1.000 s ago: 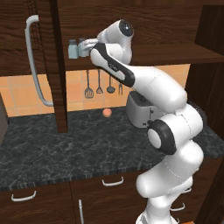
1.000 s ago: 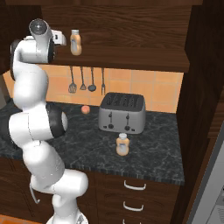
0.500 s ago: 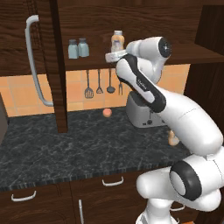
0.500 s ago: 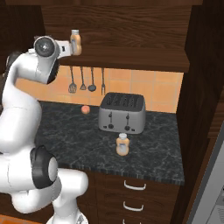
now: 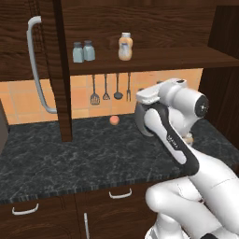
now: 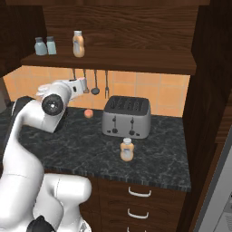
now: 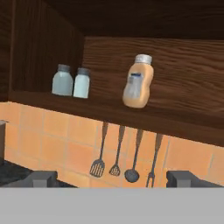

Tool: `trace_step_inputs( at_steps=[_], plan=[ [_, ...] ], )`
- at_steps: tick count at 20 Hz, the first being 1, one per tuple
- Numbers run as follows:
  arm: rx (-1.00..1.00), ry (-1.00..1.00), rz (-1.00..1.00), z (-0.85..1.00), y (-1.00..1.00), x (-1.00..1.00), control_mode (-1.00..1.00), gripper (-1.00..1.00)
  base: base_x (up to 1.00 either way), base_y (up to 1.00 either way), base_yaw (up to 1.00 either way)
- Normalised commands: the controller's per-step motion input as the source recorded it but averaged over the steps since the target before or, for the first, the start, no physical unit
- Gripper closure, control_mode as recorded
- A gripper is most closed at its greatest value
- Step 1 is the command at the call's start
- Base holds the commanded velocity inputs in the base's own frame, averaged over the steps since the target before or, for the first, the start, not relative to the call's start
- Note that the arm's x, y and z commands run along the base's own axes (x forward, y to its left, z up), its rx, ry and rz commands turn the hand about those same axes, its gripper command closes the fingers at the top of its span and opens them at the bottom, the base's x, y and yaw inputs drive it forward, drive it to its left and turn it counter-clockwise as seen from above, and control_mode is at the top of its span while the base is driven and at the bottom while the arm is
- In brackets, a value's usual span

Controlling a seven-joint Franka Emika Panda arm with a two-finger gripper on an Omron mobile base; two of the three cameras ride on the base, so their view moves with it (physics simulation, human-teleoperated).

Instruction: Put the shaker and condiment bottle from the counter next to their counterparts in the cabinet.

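Two pale blue-grey shakers [image 7: 62, 80] [image 7: 81, 82] stand side by side on the cabinet shelf [image 5: 154, 59], and they are also in the left base view [image 5: 83, 51]. An orange-tan bottle [image 7: 138, 81] with a pale cap stands on the same shelf to their right. A matching condiment bottle [image 6: 127, 149] stands upright on the black counter [image 6: 81, 149], in front of the toaster. My gripper [image 7: 113, 179] hangs below the shelf, open and empty, facing the tiled wall. It is well apart from both bottles.
A silver toaster [image 6: 126, 117] sits at the back of the counter. A small orange ball [image 5: 113, 120] lies by the wall. Several kitchen utensils [image 7: 124, 153] hang under the shelf. The cabinet door [image 5: 37, 65] with its long grey handle stands open at left.
My hand has left the shakers on the shelf, swung right past the shelf bottle and dropped below the shelf. Both shakers stay side by side. The jaws stay open.
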Motion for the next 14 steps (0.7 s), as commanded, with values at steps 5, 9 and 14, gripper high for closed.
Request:
trace_step_inputs(
  at_steps=[5,9,14],
  plan=[
    [-0.07,0.0,-0.47,-0.84,-0.46,-0.45,-1.0,-1.0,0.0,0.0,0.0],
    [-0.06,0.0,-0.63,-0.93,-0.34,-0.02,-1.0,-1.0,0.0,0.0,0.0],
    [0.04,0.01,-0.55,-0.65,-0.4,0.21,-1.0,-1.0,0.0,0.0,0.0]
  ],
)
